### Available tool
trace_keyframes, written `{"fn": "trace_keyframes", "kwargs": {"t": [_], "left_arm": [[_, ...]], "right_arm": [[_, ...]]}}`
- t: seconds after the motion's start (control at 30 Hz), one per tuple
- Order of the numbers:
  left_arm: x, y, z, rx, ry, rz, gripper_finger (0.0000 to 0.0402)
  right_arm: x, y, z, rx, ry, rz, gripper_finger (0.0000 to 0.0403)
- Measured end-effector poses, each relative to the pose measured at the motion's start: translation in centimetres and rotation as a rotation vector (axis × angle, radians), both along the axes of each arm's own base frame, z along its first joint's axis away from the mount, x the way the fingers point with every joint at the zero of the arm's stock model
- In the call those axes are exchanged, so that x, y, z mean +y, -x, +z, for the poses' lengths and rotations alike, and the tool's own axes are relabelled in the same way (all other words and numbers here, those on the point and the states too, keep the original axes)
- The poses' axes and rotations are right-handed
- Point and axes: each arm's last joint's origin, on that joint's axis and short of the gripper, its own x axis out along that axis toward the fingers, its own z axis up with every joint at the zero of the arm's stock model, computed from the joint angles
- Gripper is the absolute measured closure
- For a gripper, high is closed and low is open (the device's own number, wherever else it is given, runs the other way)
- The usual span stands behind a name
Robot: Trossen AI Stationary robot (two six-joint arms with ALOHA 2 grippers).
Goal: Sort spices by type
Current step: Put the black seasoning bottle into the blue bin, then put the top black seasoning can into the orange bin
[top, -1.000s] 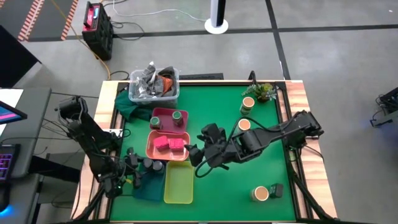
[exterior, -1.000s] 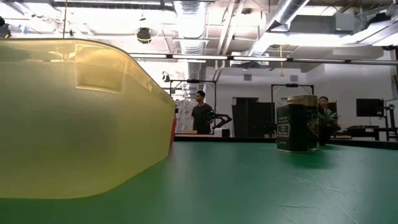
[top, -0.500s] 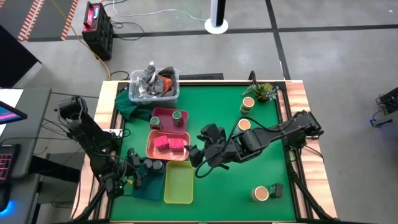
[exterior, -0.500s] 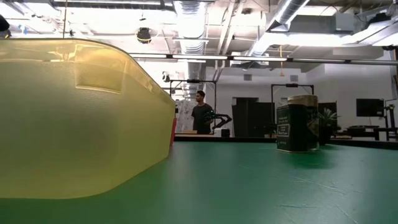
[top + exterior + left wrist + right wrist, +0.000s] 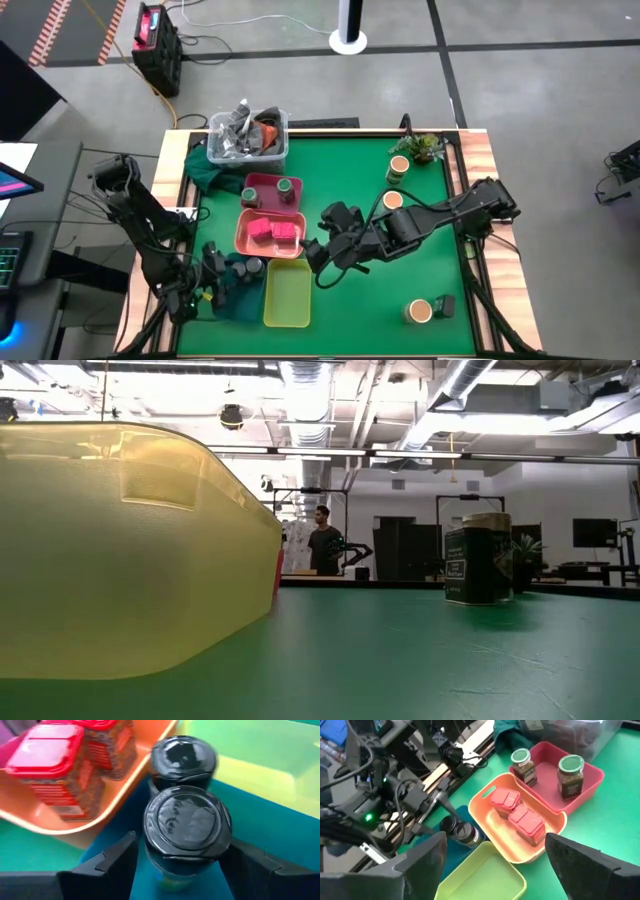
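The left gripper [image 5: 182, 865] is down over the teal tray [image 5: 280, 827] at the near left of the green surface [image 5: 400, 300], its fingers [image 5: 107, 865] spread wide either side of a black-lidded jar [image 5: 186, 827] with clear gaps on both sides, so it is straddling that jar and not squeezing it. A second black-lidded jar [image 5: 184, 757] stands just behind the first, the two dark ones grouped together, which looks like the sorting taking shape. Right beside them, the orange tray [image 5: 540, 837] carries two red-lidded boxes [image 5: 517, 815], and farther back the pink tray [image 5: 580, 787] holds two green-lidded jars [image 5: 570, 775]: each kind gets its own tray. The yellow tray [image 5: 482, 875] has nothing in it, likely waiting for the tan-topped jars [image 5: 394, 201], which sit scattered on the right, one of them near the small plant [image 5: 425, 147]. One more tan-topped jar [image 5: 420, 312] stands at the near right just beside a small dark container [image 5: 446, 305], also unsorted. The right gripper [image 5: 318, 254] hangs by the far end of the yellow tray, fingers [image 5: 425, 862] wide apart and carrying nothing. A clear bin [image 5: 248, 140] of crumpled packets sits at the far left.
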Motion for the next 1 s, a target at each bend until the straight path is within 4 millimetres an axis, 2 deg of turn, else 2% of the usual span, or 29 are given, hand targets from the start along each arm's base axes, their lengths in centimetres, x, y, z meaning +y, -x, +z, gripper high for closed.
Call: {"fn": "trace_keyframes", "kwargs": {"t": [0.2, 0.33, 0.57, 0.7, 1.0], "left_arm": [[0.5, 0.1, -0.1, 0.025, 0.026, 0.054, 0.0149], [0.4, 0.0, 0.5, 0.016, 0.042, 0.039, 0.0142], [1.0, -0.3, 1.2, 0.07, 0.11, 0.053, 0.0068], [1.5, 0.0, 2.2, 0.068, 0.167, 0.044, 0.004], [3.5, 1.2, 5.2, 0.032, 0.309, -0.007, 0.0035]], "right_arm": [[0.0, 0.0, 0.0, 0.009, 0.023, 0.018, 0.0042], [0.0, 0.0, 0.0, 0.013, 0.032, 0.027, 0.0042], [0.0, 0.0, 0.0, 0.02, 0.047, 0.043, 0.0042], [0.1, 0.0, 0.0, 0.028, 0.046, 0.065, 0.0042], [-0.1, 0.7, -0.8, 0.133, 0.037, 0.068, 0.0042]]}}
